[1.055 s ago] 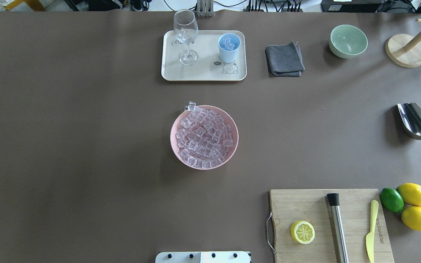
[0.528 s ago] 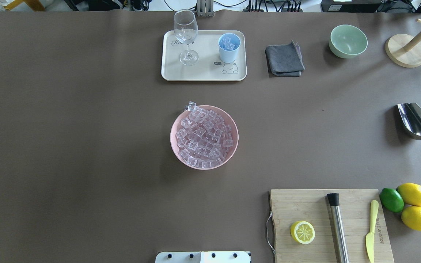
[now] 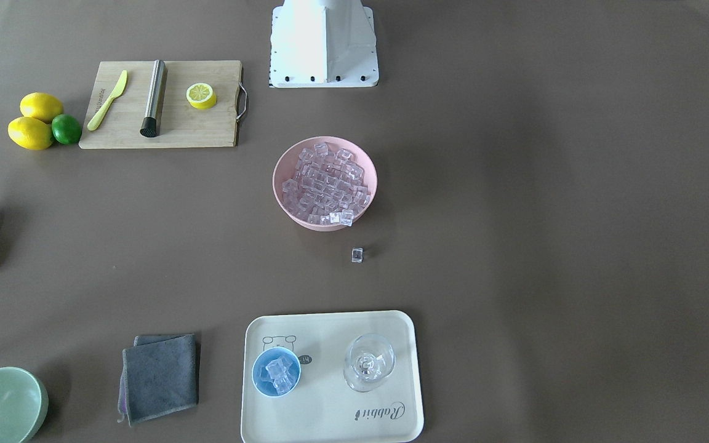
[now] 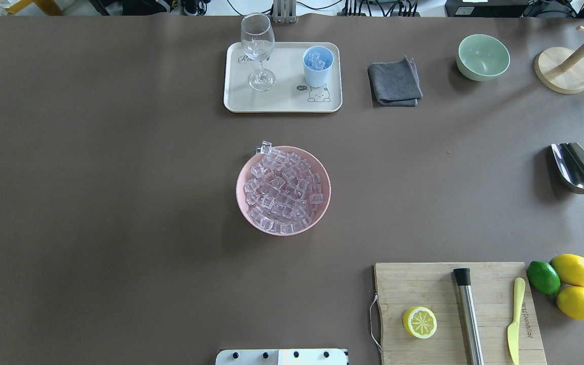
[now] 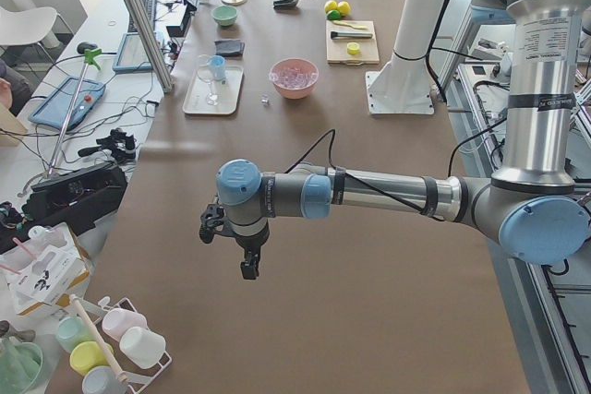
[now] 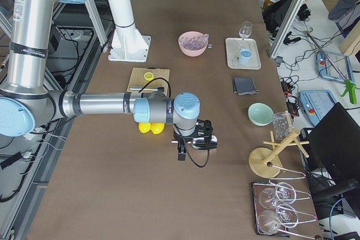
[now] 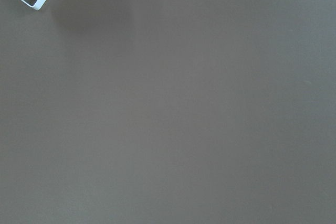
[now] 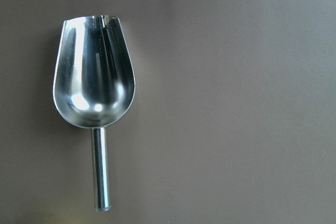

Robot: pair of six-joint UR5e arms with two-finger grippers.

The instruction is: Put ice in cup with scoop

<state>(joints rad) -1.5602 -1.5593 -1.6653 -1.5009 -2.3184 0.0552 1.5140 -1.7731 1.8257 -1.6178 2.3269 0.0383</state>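
The ice [image 4: 283, 190] fills a pink bowl [image 4: 241, 200] at the table's middle. One loose cube [image 3: 357, 255] lies on the table beside the bowl. The light-blue cup [image 4: 318, 66] stands on a cream tray [image 4: 282, 101] and holds a few cubes. The silver scoop [image 4: 578, 170] lies empty on the table at the right edge, handle toward the robot; it fills the right wrist view [image 8: 94, 77]. My right gripper [image 6: 181, 153] hovers above the scoop. My left gripper [image 5: 249, 269] hangs over bare table far to the left. Both are open.
A wine glass [image 4: 257, 50] stands on the tray. A grey cloth [image 4: 394, 82], a green bowl [image 4: 482, 57] and a wooden stand [image 4: 563, 71] sit at the far right. A cutting board [image 4: 424, 284] with half lemon, steel cylinder and knife is near right, beside lemons [image 4: 573, 269].
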